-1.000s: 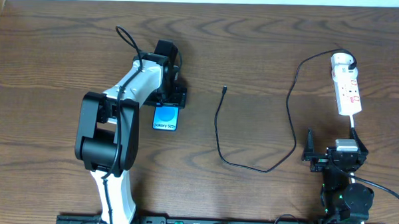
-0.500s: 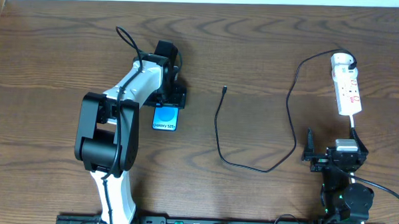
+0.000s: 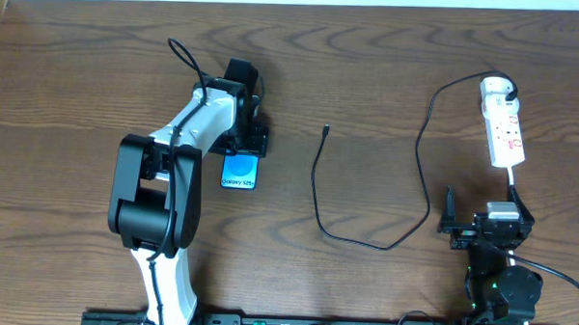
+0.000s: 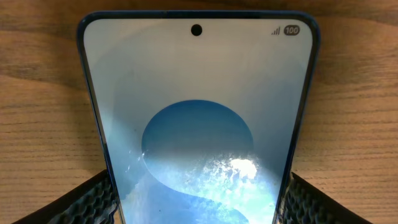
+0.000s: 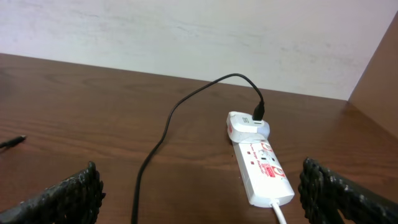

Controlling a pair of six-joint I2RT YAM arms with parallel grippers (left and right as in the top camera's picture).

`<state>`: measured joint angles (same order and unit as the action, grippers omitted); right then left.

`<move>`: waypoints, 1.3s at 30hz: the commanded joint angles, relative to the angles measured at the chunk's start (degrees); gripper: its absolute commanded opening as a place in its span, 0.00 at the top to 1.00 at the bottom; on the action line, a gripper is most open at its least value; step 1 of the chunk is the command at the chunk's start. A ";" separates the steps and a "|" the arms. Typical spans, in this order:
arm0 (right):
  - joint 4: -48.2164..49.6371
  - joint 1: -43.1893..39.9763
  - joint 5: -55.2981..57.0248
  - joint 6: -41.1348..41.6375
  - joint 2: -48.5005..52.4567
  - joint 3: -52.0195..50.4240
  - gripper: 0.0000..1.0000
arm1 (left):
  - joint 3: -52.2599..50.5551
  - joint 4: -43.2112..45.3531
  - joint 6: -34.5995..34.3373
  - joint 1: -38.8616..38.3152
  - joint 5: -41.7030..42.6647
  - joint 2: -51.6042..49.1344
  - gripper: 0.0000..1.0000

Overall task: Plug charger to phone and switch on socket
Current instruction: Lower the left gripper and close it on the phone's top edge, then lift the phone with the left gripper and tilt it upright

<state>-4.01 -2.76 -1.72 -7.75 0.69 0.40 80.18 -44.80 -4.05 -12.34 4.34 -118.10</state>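
Observation:
The phone [image 3: 239,170] lies flat on the table with its light-blue screen up, and it fills the left wrist view [image 4: 198,124]. My left gripper [image 3: 244,144] straddles its far end, with both pads [image 4: 198,200] against the phone's side edges. The charger's black cable [image 3: 316,197] loops across the middle of the table, and its connector tip [image 3: 326,131] lies free, right of the phone. Its white plug [image 3: 498,88] sits in the socket strip [image 3: 504,134] at the far right. My right gripper [image 3: 481,213] is open and empty, just short of the strip [image 5: 264,171].
The strip's white cord [image 3: 513,180] runs from the strip toward my right gripper. A pale wall stands behind the table's far edge [image 5: 186,31]. The cable's slack [image 5: 163,134] lies between the two arms.

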 commanded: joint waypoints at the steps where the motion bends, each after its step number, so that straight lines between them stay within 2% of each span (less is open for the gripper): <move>1: -0.22 0.61 -0.15 0.85 -0.35 -0.09 0.01 | 0.37 -1.86 0.48 0.04 1.01 -1.22 0.25; 14: -0.22 0.61 -0.15 0.85 -0.35 -0.09 0.01 | 2.03 -3.06 -1.03 0.04 2.54 5.75 0.25; 29: -0.22 0.61 -0.15 0.87 -0.35 -0.09 0.01 | 2.10 -4.20 -2.75 0.04 4.24 6.32 0.25; 39: -0.22 0.61 -0.15 0.85 -0.35 -0.09 0.01 | 2.36 -3.87 -6.62 0.04 4.22 6.47 0.25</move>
<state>-4.01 -2.76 -1.72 -7.75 0.69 0.40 80.73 -48.75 -8.73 -12.32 7.84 -113.34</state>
